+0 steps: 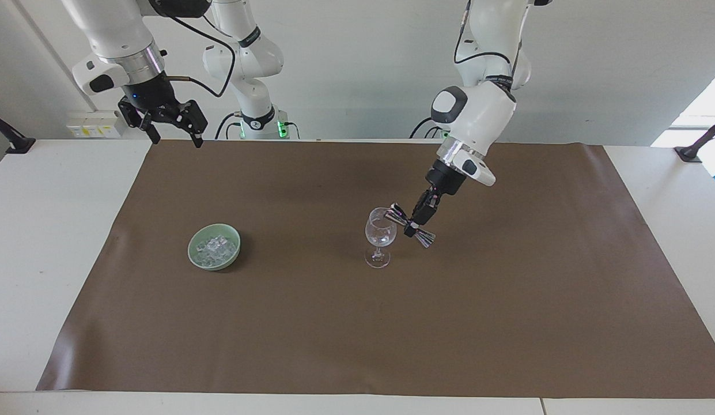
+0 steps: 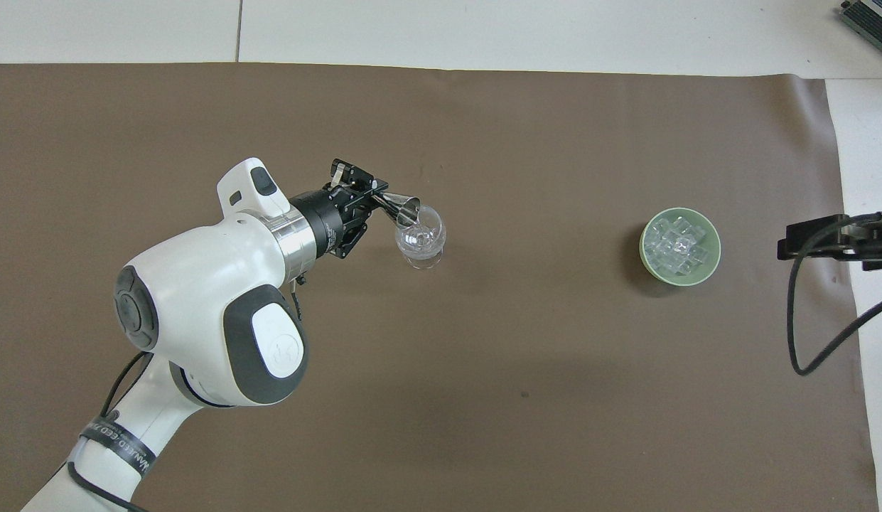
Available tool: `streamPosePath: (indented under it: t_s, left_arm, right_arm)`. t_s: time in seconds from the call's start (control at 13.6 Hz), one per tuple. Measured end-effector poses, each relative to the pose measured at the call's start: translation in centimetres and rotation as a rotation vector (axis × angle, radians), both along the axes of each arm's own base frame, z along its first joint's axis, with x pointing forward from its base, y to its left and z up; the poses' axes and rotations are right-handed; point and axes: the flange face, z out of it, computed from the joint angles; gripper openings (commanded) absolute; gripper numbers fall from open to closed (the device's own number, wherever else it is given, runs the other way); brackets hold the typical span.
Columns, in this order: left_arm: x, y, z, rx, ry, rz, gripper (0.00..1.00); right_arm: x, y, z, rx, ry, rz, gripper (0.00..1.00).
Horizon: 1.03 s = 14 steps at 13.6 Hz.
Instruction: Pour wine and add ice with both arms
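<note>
Brown mat (image 1: 357,323) covers the table. Left gripper (image 1: 415,223), clamped on a steel jigger (image 1: 411,225), tips it over the wine glass (image 1: 380,236): pouring seems underway. Ice (image 1: 215,248) sits untouched in the green bowl (image 1: 191,253), toward the right arm's end, where the right gripper (image 1: 171,134) waits with fingers apart.

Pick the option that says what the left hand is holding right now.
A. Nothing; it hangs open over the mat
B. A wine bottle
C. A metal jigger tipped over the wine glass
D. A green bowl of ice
C: the left hand is shut on the metal jigger, which tilts with one mouth at the rim of the wine glass; the green bowl sits apart on the mat.
</note>
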Motion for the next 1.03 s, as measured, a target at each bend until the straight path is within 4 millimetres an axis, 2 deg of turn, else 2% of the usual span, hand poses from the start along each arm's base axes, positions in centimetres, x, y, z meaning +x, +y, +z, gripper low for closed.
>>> streamPosePath:
  t_s: [1.03]
  left_arm:
    - [0.18, -0.68, 0.09, 0.147, -0.105, -0.091, 0.0]
  right_arm:
    - [0.0, 0.0, 0.0, 0.0, 0.0, 0.0, 1.0]
